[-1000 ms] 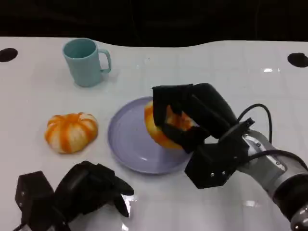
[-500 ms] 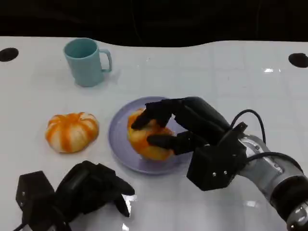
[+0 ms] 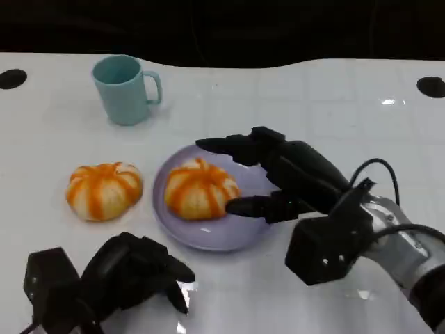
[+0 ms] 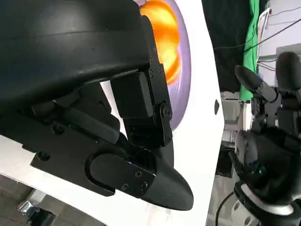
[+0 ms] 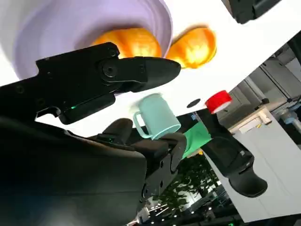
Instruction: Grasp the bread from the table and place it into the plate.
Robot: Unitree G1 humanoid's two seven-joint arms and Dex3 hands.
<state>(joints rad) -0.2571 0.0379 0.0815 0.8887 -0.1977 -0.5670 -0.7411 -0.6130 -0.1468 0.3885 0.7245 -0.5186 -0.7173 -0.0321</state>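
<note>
A bread (image 3: 200, 189) sat on the plate (image 3: 245, 233), in its left half, near the middle of the tabletop (image 3: 313, 104). The right hand (image 3: 274, 177) hovered just right of that bread with fingers spread wide, gripping nothing; the upper fingers (image 3: 233, 147) reached over the plate's far rim and the lower one pointed at the bread's right side, apparently just short of touching, hard to tell from the head view. In the right wrist view the same hand (image 5: 113, 80) showed overlapping the bread (image 5: 126, 41) on the plate (image 5: 84, 19).

A second bread (image 3: 103, 191) lay on the tabletop just left of the plate, not touching it. A mug (image 3: 125, 89) stood upright toward the far left corner, handle to the right.

The left hand (image 3: 132, 275) rested at the near left edge, fingers curled in, nothing in them. The left wrist view showed that hand (image 4: 117, 122) close up, with the plate (image 4: 184, 70) and its bread (image 4: 162, 33) beyond.
</note>
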